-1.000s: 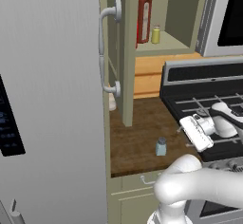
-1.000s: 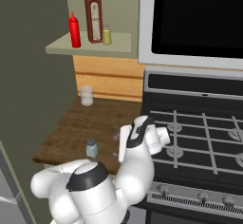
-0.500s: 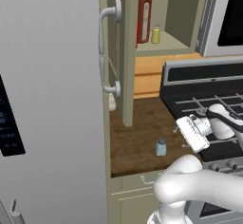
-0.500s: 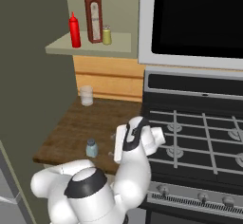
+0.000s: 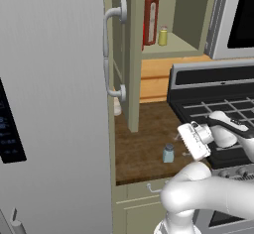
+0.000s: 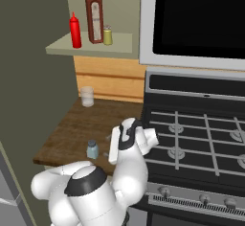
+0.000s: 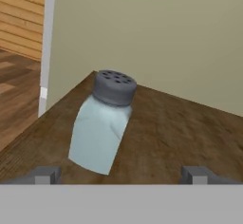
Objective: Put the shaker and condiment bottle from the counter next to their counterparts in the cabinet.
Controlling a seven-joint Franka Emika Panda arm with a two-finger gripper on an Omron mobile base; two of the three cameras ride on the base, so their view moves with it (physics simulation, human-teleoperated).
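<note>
Biggest risk rn imo: knocking the shaker (image 7: 101, 122) over on the approach. Squat body, sits near the front edge of the counter (image 5: 144, 146), so a fingertip clipping it off-centre prob tips it or nudges it toward the drop. Cause = misalignment: in the hand view it looks tilted and sits left of the midline btw the two tips, so closing from this pose likely catches it lopsided. Needs re-centring first, judging by that.

Gripper (image 5: 182, 146) spread wide, nothing btw the fingers, just beside the shaker but not touching as far as can be told. In the right base view, same story: shaker (image 6: 93, 149) on the wood, hand hovering close on its stove side.

Second worry: the cabinet (image 6: 91, 44) shelf already crowded. Condiment bottle (image 6: 75, 31) stands up there near the tall dark red bottle (image 6: 94, 16) and the small yellow shaker (image 6: 107, 35), so a sloppy placement could topple one of them. Slot next to the yellow one looks tight-ish.

Looks-wise: pale blue-grey translucent body, darker grey cap w/ holes on top, upright on the counter in both base views. Smooth sides, maybe slippery under a light pinch.
</note>
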